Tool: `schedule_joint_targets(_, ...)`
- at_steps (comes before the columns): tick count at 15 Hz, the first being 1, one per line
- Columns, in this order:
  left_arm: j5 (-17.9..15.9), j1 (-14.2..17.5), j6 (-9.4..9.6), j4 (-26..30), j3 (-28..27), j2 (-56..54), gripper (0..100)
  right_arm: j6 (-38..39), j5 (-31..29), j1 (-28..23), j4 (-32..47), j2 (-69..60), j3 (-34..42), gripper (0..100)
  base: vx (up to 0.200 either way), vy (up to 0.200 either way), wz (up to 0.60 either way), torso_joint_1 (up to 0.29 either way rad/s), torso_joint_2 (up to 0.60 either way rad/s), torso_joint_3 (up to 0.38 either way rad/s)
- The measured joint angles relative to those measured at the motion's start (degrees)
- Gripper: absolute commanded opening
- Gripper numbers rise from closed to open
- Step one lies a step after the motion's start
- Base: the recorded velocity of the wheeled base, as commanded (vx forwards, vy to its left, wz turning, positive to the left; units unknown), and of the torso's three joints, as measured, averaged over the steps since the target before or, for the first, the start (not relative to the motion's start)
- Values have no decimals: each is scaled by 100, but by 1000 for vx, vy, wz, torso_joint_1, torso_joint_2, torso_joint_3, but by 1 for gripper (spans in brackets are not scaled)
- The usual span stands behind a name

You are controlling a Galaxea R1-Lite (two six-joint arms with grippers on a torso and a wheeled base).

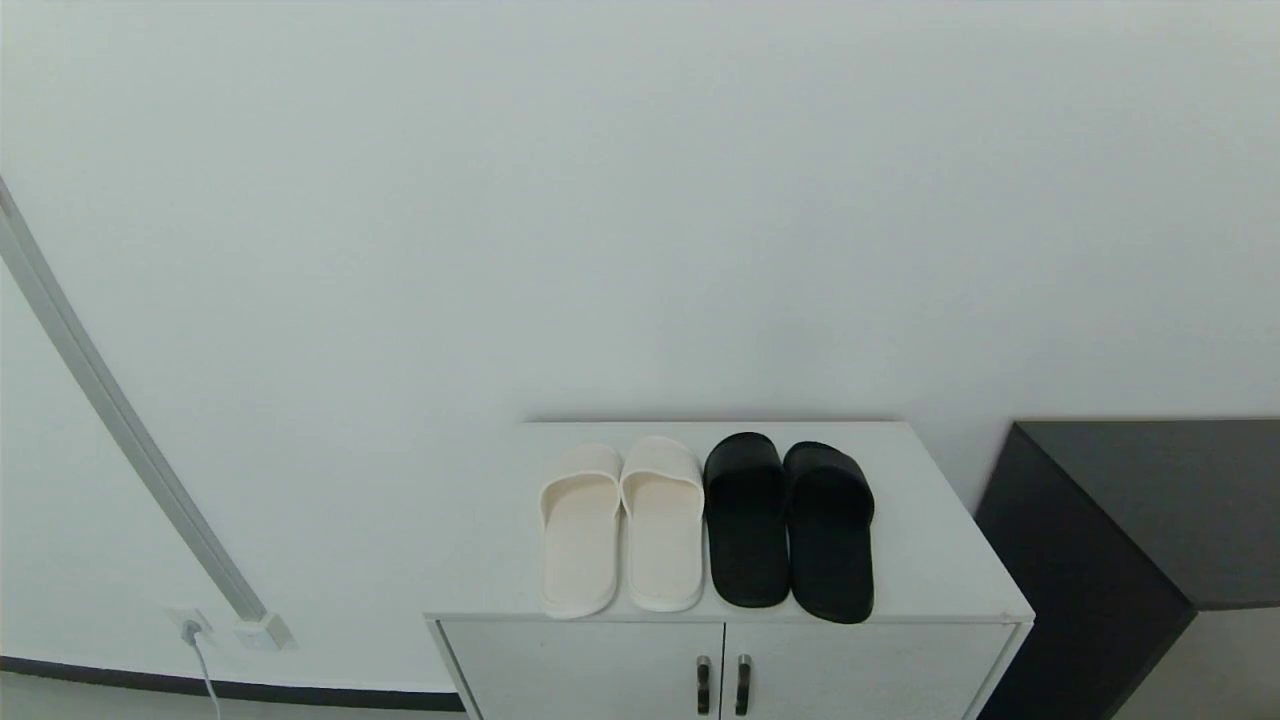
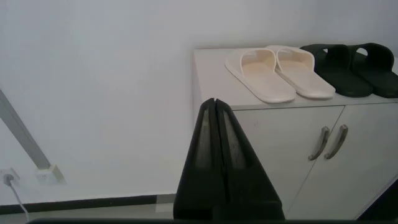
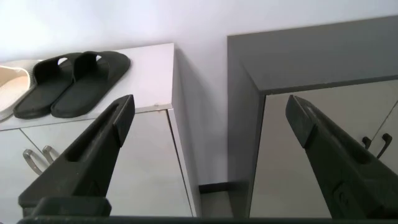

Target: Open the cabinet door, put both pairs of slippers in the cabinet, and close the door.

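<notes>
A white cabinet [image 1: 930,560] stands against the wall with both doors shut and two dark handles [image 1: 722,683] at the middle. On its top lie a cream pair of slippers [image 1: 622,527] and a black pair of slippers [image 1: 790,525], side by side, toes to the wall. In the left wrist view my left gripper [image 2: 215,104] is shut with nothing in it, in front of the cabinet's left end and away from its handles [image 2: 329,142]. My right gripper [image 3: 208,109] is open and holds nothing, to the right of the cabinet [image 3: 152,68], away from the black slippers [image 3: 65,74].
A dark grey cabinet [image 1: 1120,530] stands close to the white one's right side, with a narrow gap between them. A wall socket with a plugged cable [image 1: 190,630] and a slanted grey conduit [image 1: 110,410] are on the wall at the left.
</notes>
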State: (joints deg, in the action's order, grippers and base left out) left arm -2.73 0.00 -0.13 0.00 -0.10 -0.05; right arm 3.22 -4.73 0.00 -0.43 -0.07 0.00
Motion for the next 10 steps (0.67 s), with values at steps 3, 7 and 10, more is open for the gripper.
schedule_joint_targets(3,0,0,0,0,0,0,0,-2,-2,0,0,0,0,100,0,0,0,0,0,0)
schedule_joint_targets(7,-5,0,0,0,0,0,0,-194,49,0,2,0,-5,100,0,0,0,0,0,0)
schedule_joint_targets(10,-6,0,-2,0,0,0,0,-148,74,2,-23,5,-55,100,0,0,0,0,0,0)
